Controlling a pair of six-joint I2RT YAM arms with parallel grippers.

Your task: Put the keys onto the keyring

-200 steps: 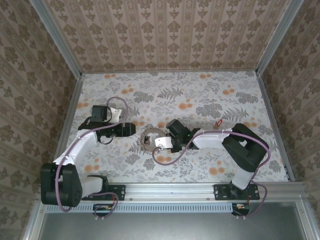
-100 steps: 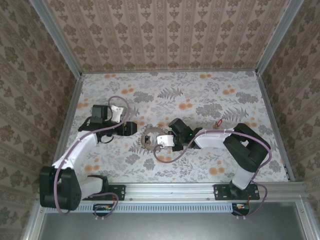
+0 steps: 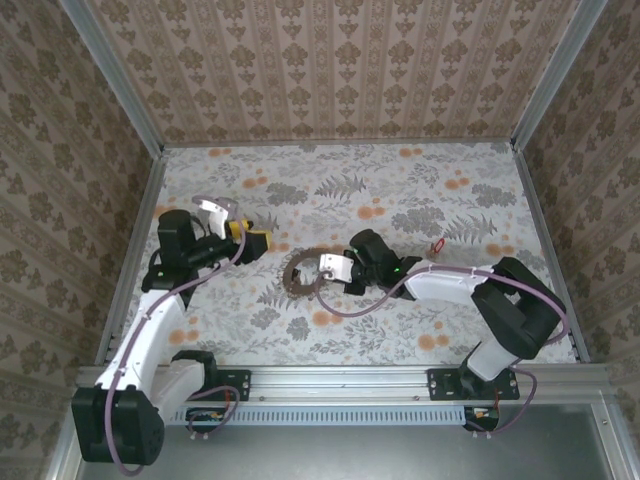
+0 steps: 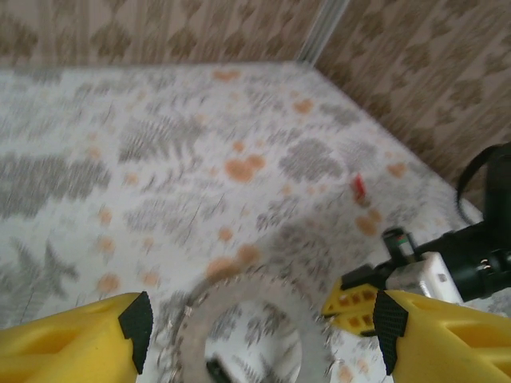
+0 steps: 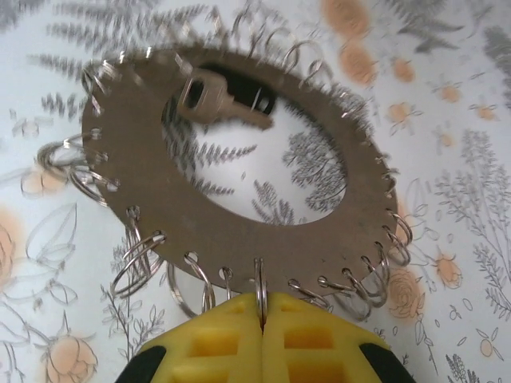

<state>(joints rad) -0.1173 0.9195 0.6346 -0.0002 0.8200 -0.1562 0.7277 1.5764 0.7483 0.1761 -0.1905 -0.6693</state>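
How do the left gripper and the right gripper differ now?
The left gripper is open and holds nothing; the right gripper is shut on a small ring at the rim of the disc. The left one is apart from the disc; the right one meets its edge. Both have yellow fingers and face the disc.

Right side of disc (image 3: 298, 272) is blocked: right gripper (image 3: 318, 272) sits pinched on a rim ring (image 5: 260, 291), with its arm and purple cable (image 3: 345, 308) trailing right and below-right of the disc. Left gripper (image 3: 250, 240) hangs off the disc's upper left, fingers spread. Table (image 3: 400, 190) behind the disc is bare. A key (image 5: 211, 100) lies in the disc's hole. Small red piece (image 3: 436, 247) lies well right of the disc.
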